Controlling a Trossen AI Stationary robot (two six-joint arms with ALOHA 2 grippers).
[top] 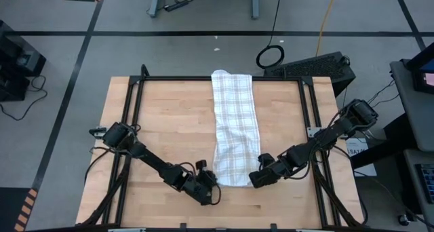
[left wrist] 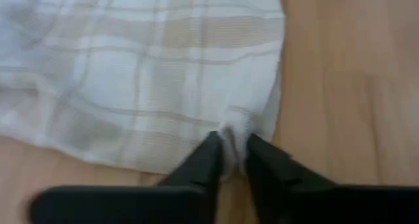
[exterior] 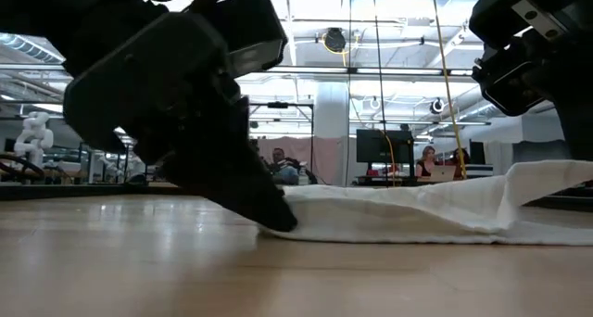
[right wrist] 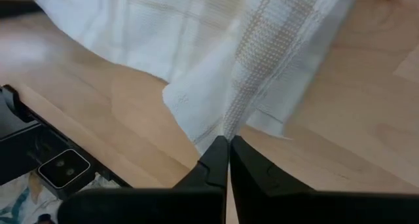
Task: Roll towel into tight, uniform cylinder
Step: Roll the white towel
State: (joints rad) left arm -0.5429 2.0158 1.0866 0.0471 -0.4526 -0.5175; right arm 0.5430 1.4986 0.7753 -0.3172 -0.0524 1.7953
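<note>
The towel (top: 234, 130), white with a faint beige checked grid, lies as a long narrow strip from the table's far edge toward the near edge. My left gripper (top: 215, 186) is at its near left corner, low on the wood and shut on cloth. At the near right corner my right gripper (top: 256, 180) is shut on cloth and holds that corner raised. In the low view the towel (exterior: 417, 215) lies flat at the left and rises toward the right. My left gripper pinches the towel's near left corner (left wrist: 234, 133) between its two fingers, a small tuck of cloth bunched in the narrow gap. The fingers slant down from the near left, and the corner stays on the table (exterior: 283, 226). My right gripper pinches the towel's near right corner (right wrist: 230, 129) between its two fingers, coming slanting down from the near right. The cloth gathers into a fold at the fingertips. That corner is lifted off the wood (exterior: 556, 173), and the rest of the towel lies on the table.
Bare wooden tabletop (top: 163, 130) lies on both sides of the strip. A black frame rail (top: 203, 79) runs round the table. A long black case and a cable ring (top: 270, 55) lie beyond the table's far edge, toward the right.
</note>
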